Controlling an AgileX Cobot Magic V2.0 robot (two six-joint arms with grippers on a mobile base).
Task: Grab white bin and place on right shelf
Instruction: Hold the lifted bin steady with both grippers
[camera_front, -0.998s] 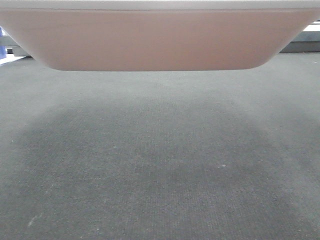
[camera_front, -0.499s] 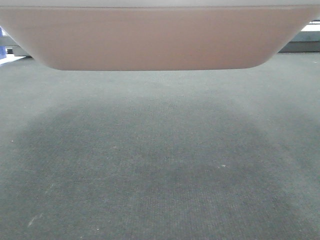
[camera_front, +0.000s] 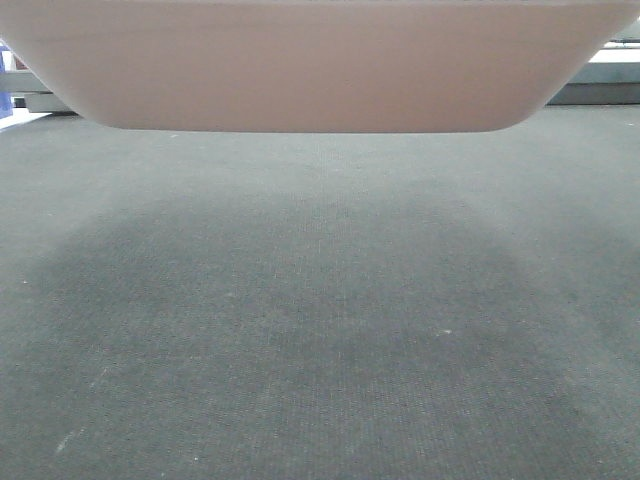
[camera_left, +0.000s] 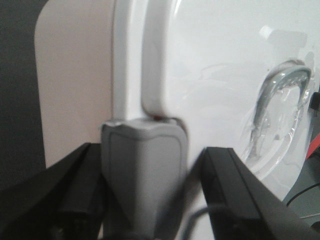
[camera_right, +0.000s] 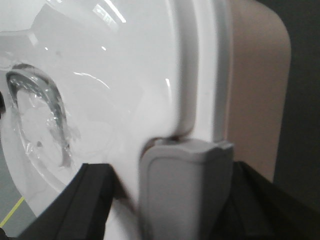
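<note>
Left end effector (camera_left: 150, 187) and right end effector (camera_right: 180, 197) each clench on a grey latch of the bin (camera_front: 320, 70), one at each end.
Black fingers (camera_left: 227, 185) flank the left latch (camera_left: 142, 165) just under the glossy white lid (camera_left: 210, 75); the right wrist view shows the same at the right latch (camera_right: 185, 185). In the front view the pinkish bin fills the top edge, hanging clear of the dark carpet (camera_front: 320, 330), which bears a dim shadow beneath it.
</note>
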